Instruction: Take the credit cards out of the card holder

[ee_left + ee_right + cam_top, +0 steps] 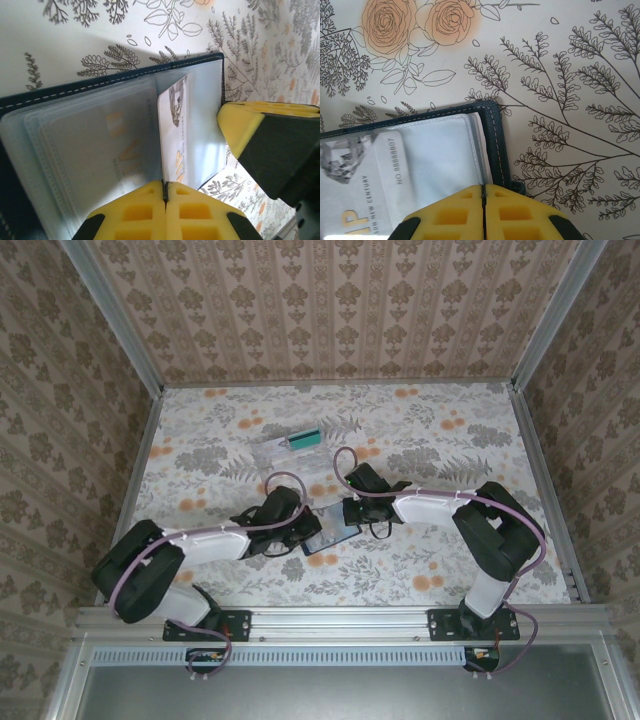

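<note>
The dark navy card holder [333, 530] lies open on the floral table between both arms. In the left wrist view its clear sleeves [90, 145] fan out, and a pale credit card [172, 130] with a diamond picture stands partly out of one sleeve. My left gripper [165, 187] is shut on that card's near edge. My right gripper [483, 190] is shut on the card holder's [497, 140] right edge, at the clear sleeve by the stitched rim. The same pale credit card [370, 175] shows through the sleeve there. A yellow finger [245, 125] of the right gripper shows beside the holder.
A clear plastic box [283, 453] stands behind the card holder, with a teal-green card [303, 437] in it. Patterned walls close in the table on three sides. Floral tabletop [450, 440] lies open to the right and left.
</note>
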You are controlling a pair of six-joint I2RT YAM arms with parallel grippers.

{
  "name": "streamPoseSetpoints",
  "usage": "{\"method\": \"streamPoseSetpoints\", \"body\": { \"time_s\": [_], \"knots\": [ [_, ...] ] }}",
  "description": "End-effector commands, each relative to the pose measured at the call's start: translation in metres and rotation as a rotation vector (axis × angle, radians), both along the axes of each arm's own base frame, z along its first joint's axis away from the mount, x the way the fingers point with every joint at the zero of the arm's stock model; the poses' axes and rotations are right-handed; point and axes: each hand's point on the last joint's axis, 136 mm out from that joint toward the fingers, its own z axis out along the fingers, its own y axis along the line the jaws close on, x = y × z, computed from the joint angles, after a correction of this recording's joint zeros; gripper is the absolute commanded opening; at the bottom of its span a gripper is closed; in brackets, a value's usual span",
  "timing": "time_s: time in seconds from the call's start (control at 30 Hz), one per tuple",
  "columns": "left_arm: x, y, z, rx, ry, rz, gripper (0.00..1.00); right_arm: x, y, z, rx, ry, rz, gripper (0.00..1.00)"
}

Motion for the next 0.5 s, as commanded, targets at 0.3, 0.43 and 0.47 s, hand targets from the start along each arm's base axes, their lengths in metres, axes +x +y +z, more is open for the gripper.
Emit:
{"method": "streamPoseSetpoints", "body": {
  "time_s": [0.3,0.43,0.47],
  "knots": [
    [-0.022,0.045,0.020,0.066,0.003,0.051,0.00,-0.024,-0.021,-0.027,-0.091,0.089,-0.003,0.09],
    [-0.025,0.053,0.038,0.075,-0.045,0.041,0.00,-0.021,-0.017,-0.012,-0.068,0.050,0.012,0.10],
    [-0.025,0.054,0.044,0.077,-0.062,0.033,0.00,-0.019,-0.015,-0.006,-0.058,0.036,0.018,0.10]
  ]
}}
